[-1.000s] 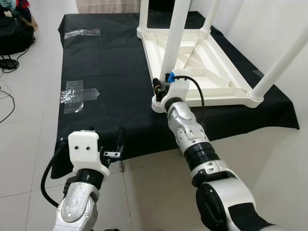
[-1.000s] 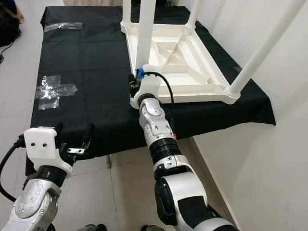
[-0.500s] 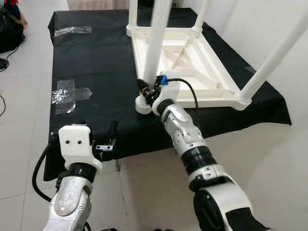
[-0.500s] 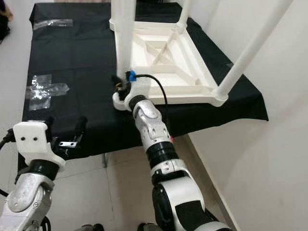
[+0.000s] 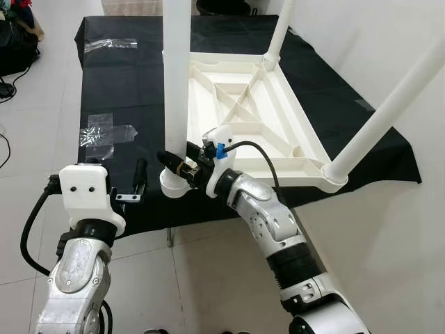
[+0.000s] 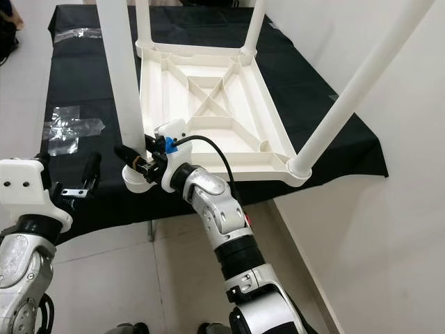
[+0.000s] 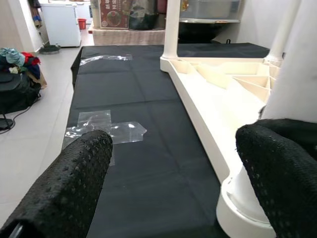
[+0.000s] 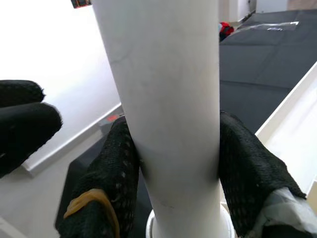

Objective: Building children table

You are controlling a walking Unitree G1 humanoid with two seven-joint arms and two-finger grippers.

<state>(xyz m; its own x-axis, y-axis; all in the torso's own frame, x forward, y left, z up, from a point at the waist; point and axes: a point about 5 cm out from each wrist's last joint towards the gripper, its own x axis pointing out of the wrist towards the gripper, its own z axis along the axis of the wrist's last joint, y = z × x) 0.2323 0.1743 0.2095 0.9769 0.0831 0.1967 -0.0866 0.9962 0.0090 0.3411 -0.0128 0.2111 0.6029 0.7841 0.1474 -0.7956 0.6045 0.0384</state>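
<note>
No legible text, label, brand, number or sign in any view. A red box (image 7: pixel 113 13) stands far beyond the left hand (image 7: pixel 173 183), with printing on it too small to read.

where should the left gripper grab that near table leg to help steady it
Take the near table leg on its bare round shaft just above the right gripper, whose jaws already clamp it low near the socket. Come in level from the robot's left: the left gripper waits open on that side, and the upside-down tabletop blocks the right. The upright cylinder suits a horizontal pinch.
</note>
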